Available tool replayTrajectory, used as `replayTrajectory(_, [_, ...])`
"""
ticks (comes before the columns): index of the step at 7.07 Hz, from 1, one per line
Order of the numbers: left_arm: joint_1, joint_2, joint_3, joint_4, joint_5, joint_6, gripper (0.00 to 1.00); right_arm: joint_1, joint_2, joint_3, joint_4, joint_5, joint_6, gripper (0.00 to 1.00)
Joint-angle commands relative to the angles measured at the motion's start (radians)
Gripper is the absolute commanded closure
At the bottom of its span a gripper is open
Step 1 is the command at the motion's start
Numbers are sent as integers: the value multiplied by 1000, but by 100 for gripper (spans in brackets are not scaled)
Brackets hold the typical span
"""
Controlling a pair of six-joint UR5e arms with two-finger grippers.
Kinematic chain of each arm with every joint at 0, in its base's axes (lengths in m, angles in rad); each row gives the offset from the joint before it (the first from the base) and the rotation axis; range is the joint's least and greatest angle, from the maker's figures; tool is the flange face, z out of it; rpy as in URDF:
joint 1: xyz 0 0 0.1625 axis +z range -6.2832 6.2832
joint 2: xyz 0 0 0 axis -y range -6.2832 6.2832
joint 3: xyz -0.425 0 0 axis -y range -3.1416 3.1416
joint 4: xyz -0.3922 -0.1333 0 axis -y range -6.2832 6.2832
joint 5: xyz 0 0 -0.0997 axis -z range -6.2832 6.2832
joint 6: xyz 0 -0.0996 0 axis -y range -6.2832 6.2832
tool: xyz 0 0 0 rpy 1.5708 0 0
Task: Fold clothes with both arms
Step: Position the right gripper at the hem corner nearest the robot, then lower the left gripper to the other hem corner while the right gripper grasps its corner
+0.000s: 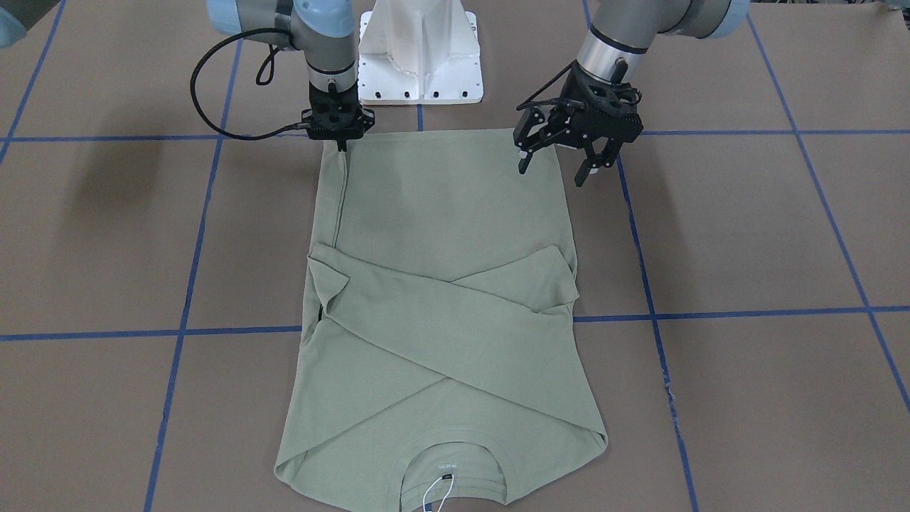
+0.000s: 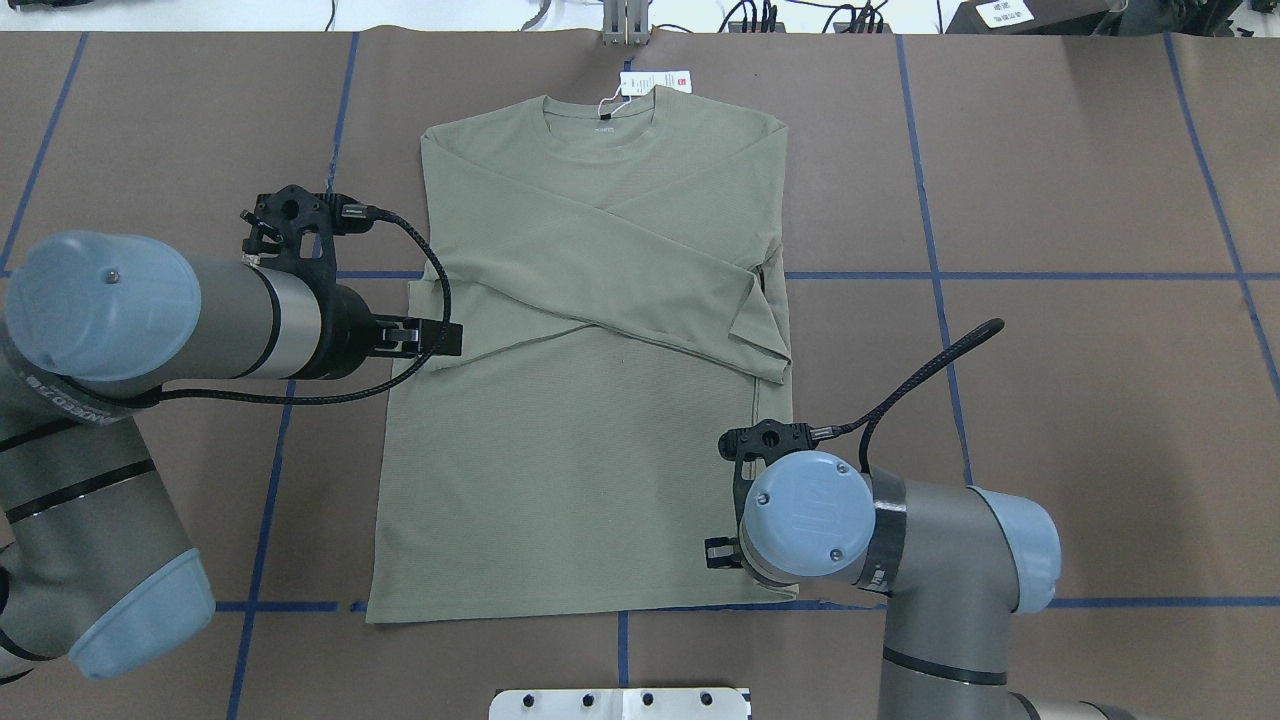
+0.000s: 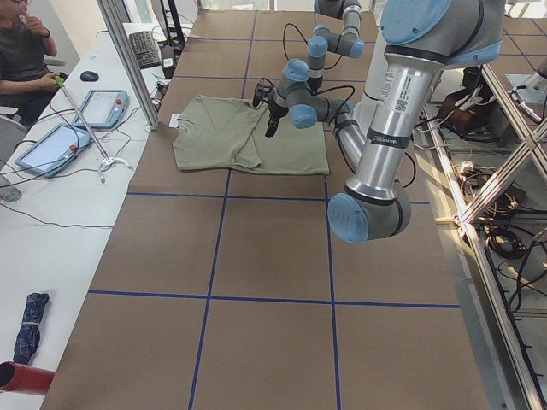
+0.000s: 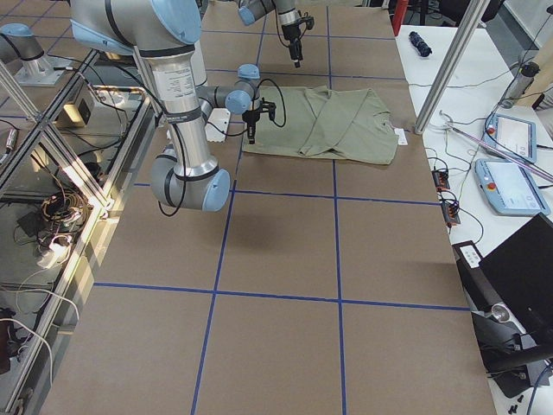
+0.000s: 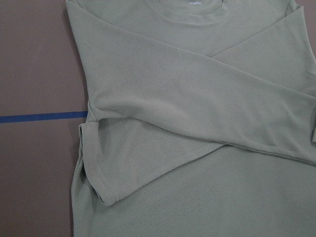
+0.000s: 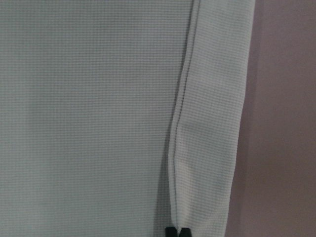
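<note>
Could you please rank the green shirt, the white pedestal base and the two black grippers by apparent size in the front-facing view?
1. sage-green long-sleeved shirt
2. white metal pedestal base and left black two-finger gripper: look alike, and the raised gripper sits nearer the camera, so unranked
3. right black two-finger gripper

Shirt (image 1: 441, 213) matt fine-knit cloth; table cover (image 1: 746, 235) matt brown paper.

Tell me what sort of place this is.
Probably a robotics lab workcell: a left arm and right arm at a table covered in brown paper with a blue tape grid, a shirt laid out on it, and control tablets beside a seated person.
</note>
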Motion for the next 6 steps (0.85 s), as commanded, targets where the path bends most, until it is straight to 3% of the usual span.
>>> replayTrajectory(1, [37, 9, 13, 12, -3, -134, 0, 21, -52, 109, -7, -2, 5, 100])
replayTrajectory(4, [220, 87, 2, 12, 63, -323, 0, 34, -82, 112, -7, -2, 5, 100])
replayTrajectory(6, [296, 97, -21, 142, 115, -366, 1, 34, -91, 112, 1, -5, 57, 100])
